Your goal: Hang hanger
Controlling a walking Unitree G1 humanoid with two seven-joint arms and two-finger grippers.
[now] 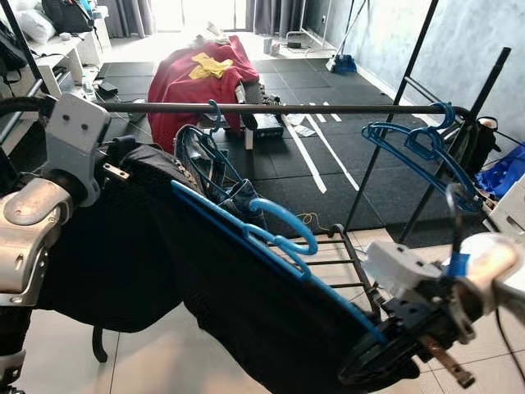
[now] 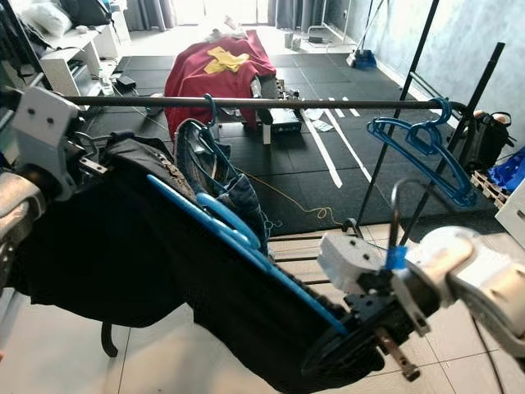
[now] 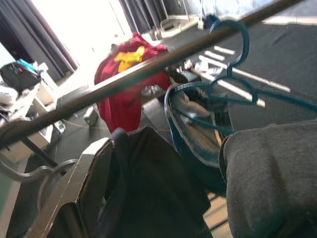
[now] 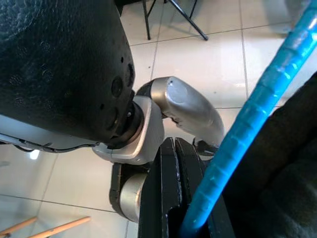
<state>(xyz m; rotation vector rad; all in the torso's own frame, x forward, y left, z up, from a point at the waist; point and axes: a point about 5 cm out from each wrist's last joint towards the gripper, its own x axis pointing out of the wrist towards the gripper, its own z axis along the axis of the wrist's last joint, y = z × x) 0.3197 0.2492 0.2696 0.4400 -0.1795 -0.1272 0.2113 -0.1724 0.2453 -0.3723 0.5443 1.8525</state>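
A blue plastic hanger [image 1: 271,246] carrying a black garment [image 1: 164,271] slants between my two arms, below and in front of the metal rail [image 1: 328,107]. Its curved hook [image 1: 289,226] points up, under the rail and apart from it. My right gripper [image 4: 185,218] is shut on the hanger's lower right end [image 2: 328,324]. My left gripper [image 1: 123,160] is up at the left, close under the rail, buried in the bunched black cloth that hangs from it.
On the rail hang a dark denim piece on a blue hanger [image 1: 201,160] at the middle and empty blue hangers [image 1: 418,148] at the right end. The rack's black slanted legs [image 1: 385,156] and low shelf [image 1: 344,263] stand ahead. A red heap [image 1: 205,78] lies on the black mat beyond.
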